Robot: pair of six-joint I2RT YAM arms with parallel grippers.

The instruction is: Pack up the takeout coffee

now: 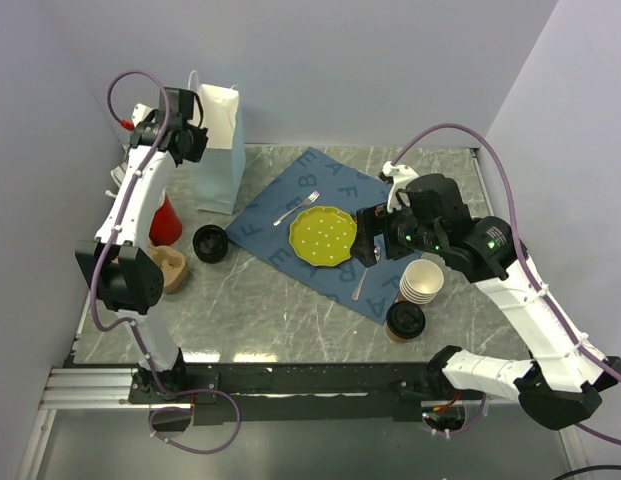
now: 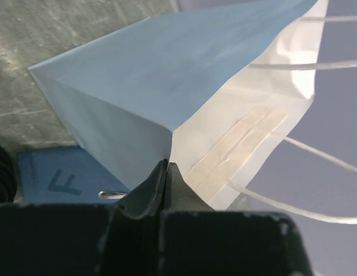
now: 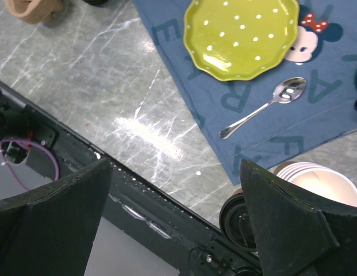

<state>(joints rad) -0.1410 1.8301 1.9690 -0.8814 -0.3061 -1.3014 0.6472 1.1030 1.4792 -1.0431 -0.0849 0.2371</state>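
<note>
The takeout coffee (image 1: 405, 320), a tan cup under a black lid, stands near the front right of the table, below a stack of lidless cups (image 1: 422, 282). In the right wrist view the takeout coffee (image 3: 238, 221) shows beside the right finger. My right gripper (image 1: 368, 248) hangs open over the blue mat's right part, above and left of the cup; nothing lies between its fingers (image 3: 175, 164). At the back left my left gripper (image 1: 190, 135) is shut on the top rim of the paper bag (image 1: 218, 150). Its fingertips (image 2: 167, 164) pinch the bag's edge (image 2: 167, 92).
A yellow plate (image 1: 322, 237), fork (image 1: 295, 208) and spoon (image 1: 362, 285) lie on the blue letter mat (image 1: 280, 215). A loose black lid (image 1: 209, 243), a red cup (image 1: 167, 218) and a tan object (image 1: 170, 268) sit at the left. Walls close in left, back and right.
</note>
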